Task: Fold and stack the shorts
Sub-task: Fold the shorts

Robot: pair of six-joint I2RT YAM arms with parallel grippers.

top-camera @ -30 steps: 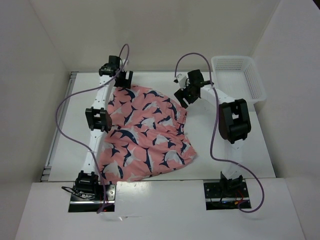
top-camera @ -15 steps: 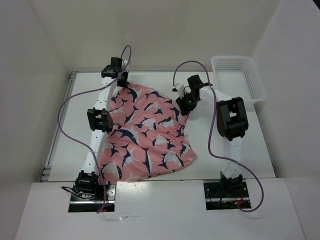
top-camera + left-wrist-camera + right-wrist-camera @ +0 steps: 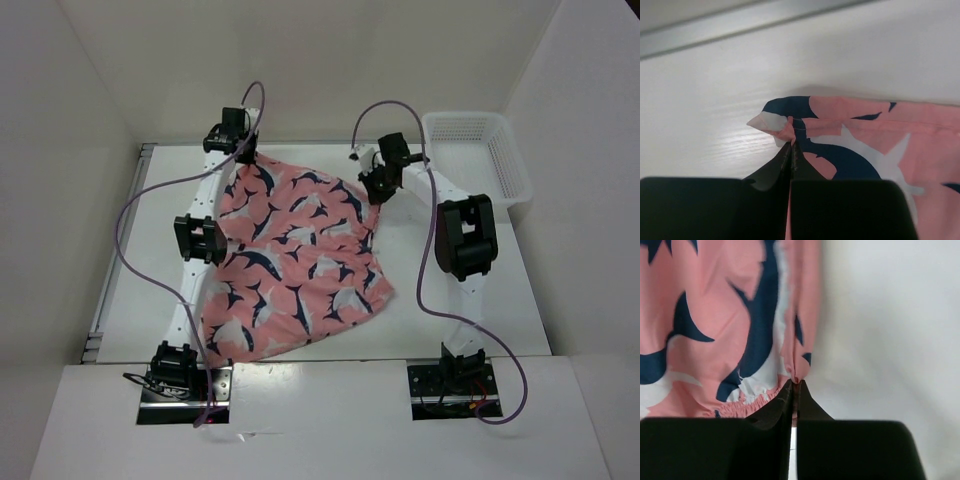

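Observation:
The coral-pink shorts (image 3: pixel 290 260) with navy-and-white sharks lie spread across the middle of the table. At their far left corner my left gripper (image 3: pixel 243 160) is shut on the fabric; in the left wrist view that pinched corner (image 3: pixel 785 127) bunches right at my left gripper (image 3: pixel 791 146). My right gripper (image 3: pixel 376 190) is shut on the far right corner by the elastic waistband; the right wrist view shows the pink edge (image 3: pixel 799 365) caught at my right gripper (image 3: pixel 796 385). The far edge of the shorts is stretched between the two grippers.
A white mesh basket (image 3: pixel 478 150) stands at the back right of the table. White walls enclose the table on the left, back and right. Purple cables loop above both arms.
Both grippers have shut on the far corners of the shorts. The left gripper has moved back a little, and the right gripper has stayed in place.

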